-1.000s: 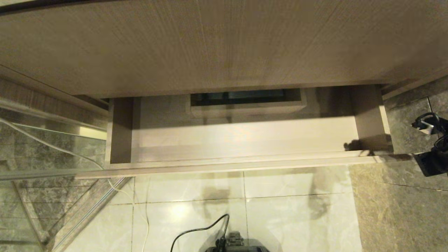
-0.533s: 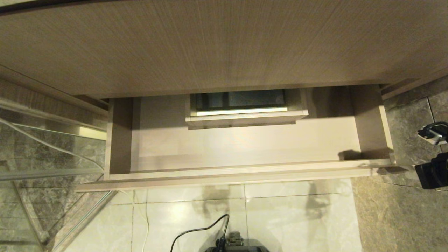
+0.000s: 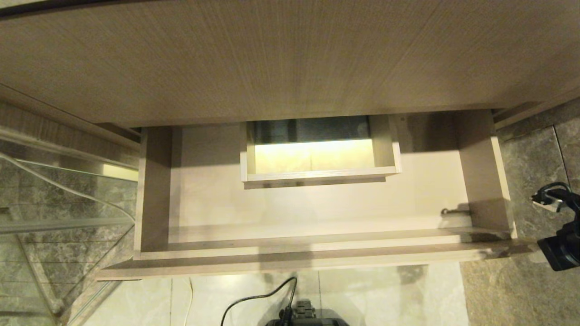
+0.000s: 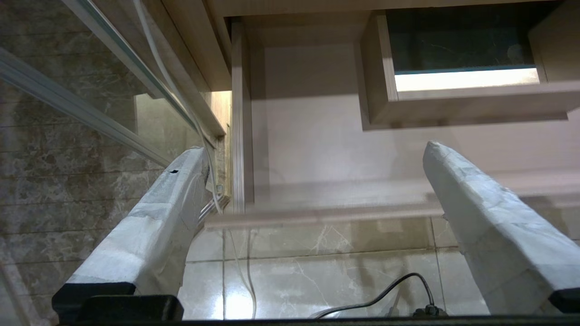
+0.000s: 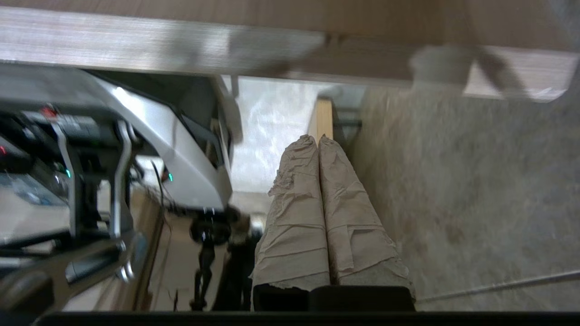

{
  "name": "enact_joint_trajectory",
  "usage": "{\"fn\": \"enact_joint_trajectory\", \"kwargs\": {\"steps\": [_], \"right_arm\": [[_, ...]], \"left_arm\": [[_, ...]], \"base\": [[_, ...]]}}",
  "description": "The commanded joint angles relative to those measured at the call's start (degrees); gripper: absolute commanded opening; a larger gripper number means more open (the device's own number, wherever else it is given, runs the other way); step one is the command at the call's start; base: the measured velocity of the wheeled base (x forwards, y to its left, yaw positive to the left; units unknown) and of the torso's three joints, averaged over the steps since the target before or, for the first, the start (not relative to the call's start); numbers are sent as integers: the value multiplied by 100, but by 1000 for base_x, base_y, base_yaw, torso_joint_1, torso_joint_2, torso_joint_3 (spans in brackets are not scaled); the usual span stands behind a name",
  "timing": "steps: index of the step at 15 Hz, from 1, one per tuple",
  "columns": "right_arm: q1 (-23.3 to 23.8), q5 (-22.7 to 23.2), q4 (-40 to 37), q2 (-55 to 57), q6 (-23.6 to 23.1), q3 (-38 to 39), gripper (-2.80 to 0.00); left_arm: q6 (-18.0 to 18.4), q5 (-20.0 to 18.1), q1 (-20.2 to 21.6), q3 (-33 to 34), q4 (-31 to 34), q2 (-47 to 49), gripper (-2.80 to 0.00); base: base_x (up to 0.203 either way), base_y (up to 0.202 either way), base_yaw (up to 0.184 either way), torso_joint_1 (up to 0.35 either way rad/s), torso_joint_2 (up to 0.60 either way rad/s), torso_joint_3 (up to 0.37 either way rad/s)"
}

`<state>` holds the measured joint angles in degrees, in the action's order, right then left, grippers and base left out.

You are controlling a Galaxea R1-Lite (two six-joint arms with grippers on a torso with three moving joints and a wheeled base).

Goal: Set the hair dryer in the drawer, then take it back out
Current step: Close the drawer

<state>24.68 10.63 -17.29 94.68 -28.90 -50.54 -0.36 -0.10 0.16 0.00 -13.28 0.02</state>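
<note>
Right gripper [image 5: 318,138]: jaws pressed together with nothing between them, wrapped fingers [image 5: 294,217] touching along their whole length, tips pointing toward the underside of a wood-grain edge, over grey stone floor [image 5: 476,203]. In the head view, only the dark body of the right arm [image 3: 559,251] at the right border, at the drawer's right front corner, drawing the drawer out. Left gripper [image 4: 317,151]: jaws wide apart, holding nothing, two pale wrapped fingers [image 4: 154,226] framing the drawer from the front, above glossy floor tiles [image 4: 317,271] crossed by a black cable [image 4: 385,294]. Drawer [image 3: 312,213]: pulled out from beneath the taller wood-grain panel [image 3: 290,59], long axis running left to right across the head view, flat front [image 3: 290,267] facing the robot, open top upward. Boxed rectangular cut-out [image 3: 319,151] at mid-back, brightly lit floor visible through it. Small dark shadow of the right arm on the drawer bottom by the right wall. No hair dryer recognisable in any view. Glass pane [image 3: 54,217] and a thin white cord [image 3: 68,192] to the left of the drawer.
</note>
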Motion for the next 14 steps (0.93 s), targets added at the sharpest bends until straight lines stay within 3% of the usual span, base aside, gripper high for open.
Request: {"fn": "enact_joint_trajectory", "kwargs": {"steps": [1,4,7,14], "right_arm": [[37,-7,-46,241,-50,8,-280],[70,-242,-274,427,-364,4,-280],[190,-39,-304,331,-344,-93,-280],[497,39,-454,-729,-511,909,-280]], "left_arm": [[-7,1,2,229,-8,-2,0],[-5,1,2,229,-8,-2,0],[1,1,2,229,-8,-2,0],[1,1,2,229,-8,-2,0]], "base": [[0,0,0,0,0,0],[0,0,0,0,0,0],[0,0,0,0,0,0],[0,0,0,0,0,0]]}}
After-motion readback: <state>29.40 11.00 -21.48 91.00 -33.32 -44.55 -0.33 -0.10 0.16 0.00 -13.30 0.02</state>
